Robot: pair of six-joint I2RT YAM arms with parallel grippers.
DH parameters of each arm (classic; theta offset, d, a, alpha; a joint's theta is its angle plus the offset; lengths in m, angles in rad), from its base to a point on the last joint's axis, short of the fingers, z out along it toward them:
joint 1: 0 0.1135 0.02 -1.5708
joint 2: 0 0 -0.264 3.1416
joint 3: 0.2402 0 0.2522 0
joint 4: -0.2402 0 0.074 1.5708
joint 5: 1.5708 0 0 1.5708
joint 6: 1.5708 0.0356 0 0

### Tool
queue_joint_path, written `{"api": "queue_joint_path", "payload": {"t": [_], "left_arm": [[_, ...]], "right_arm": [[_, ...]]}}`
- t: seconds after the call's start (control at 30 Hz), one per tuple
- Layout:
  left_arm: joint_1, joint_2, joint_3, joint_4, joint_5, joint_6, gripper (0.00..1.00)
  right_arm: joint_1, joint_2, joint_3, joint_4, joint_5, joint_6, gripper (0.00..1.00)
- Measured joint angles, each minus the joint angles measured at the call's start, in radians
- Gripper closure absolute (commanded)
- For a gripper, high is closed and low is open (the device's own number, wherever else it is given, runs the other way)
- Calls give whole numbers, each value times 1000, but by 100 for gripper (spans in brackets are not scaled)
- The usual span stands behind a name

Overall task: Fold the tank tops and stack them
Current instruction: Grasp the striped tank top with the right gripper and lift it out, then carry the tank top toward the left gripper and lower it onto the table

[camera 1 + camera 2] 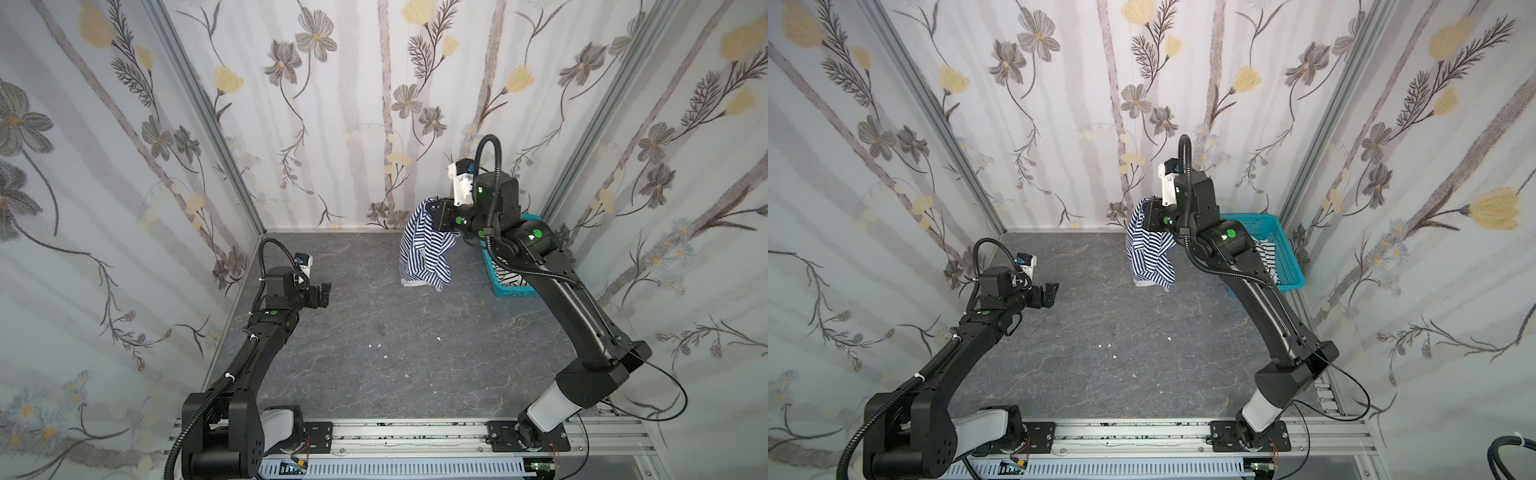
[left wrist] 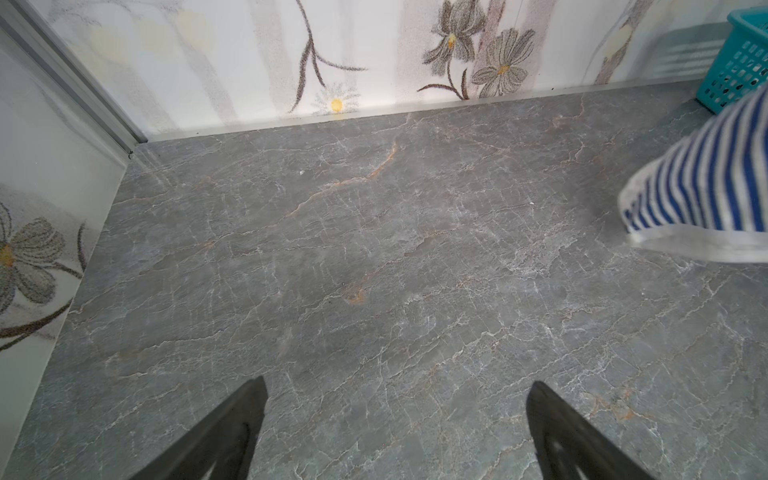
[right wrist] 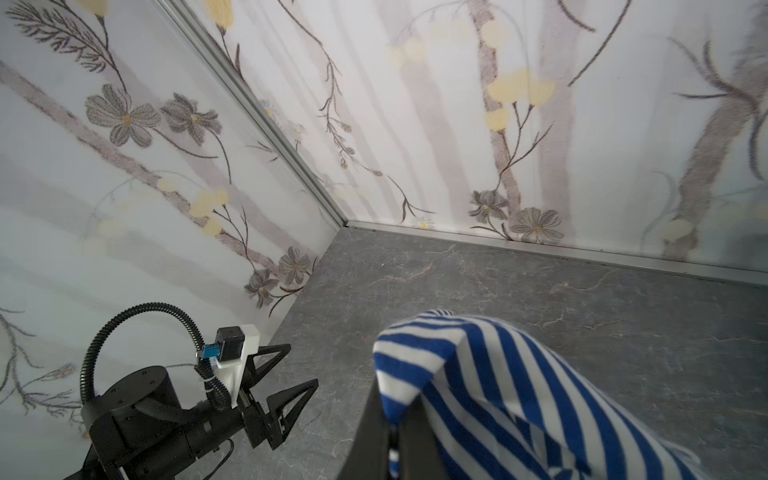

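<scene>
Cloth of the navy-striped tank top (image 1: 422, 253) hangs crumpled from the clamped right hand (image 1: 434, 208); left hand (image 1: 322, 293) spread apart.

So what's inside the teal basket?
A black-and-white striped top lies inside the teal basket. The right arm crosses in front and covers much of the basket, so whether anything else is in there cannot be seen.

The right hand (image 1: 1149, 212) clamps the navy-striped tank top (image 1: 1150, 257), hanging toward the desk (image 1: 1121, 353) at twelve o'clock. The teal basket (image 1: 1289, 259) at two o'clock holds the wide-striped tank top (image 1: 1265, 252). The left hand (image 1: 1049, 293) gapes at nine.
</scene>
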Motion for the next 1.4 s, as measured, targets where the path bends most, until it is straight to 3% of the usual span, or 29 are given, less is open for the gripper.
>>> {"api": "queue_joint_path", "payload": {"t": [0.37,0.77,0.97,1.23,1.4], "left_arm": [[10,16,0,17,-30,5,0],[12,68,-12,39,-36,6,0],[13,85,-8,45,-52,11,0],[13,114,8,60,-71,3,0],[13,119,8,60,-64,1,0]], "right_arm": [[70,64,68,76,-78,35,100],[105,85,-221,57,-56,43,100],[149,130,-148,91,-130,42,100],[85,233,41,168,-115,63,100],[35,142,-139,277,-72,120,100]]}}
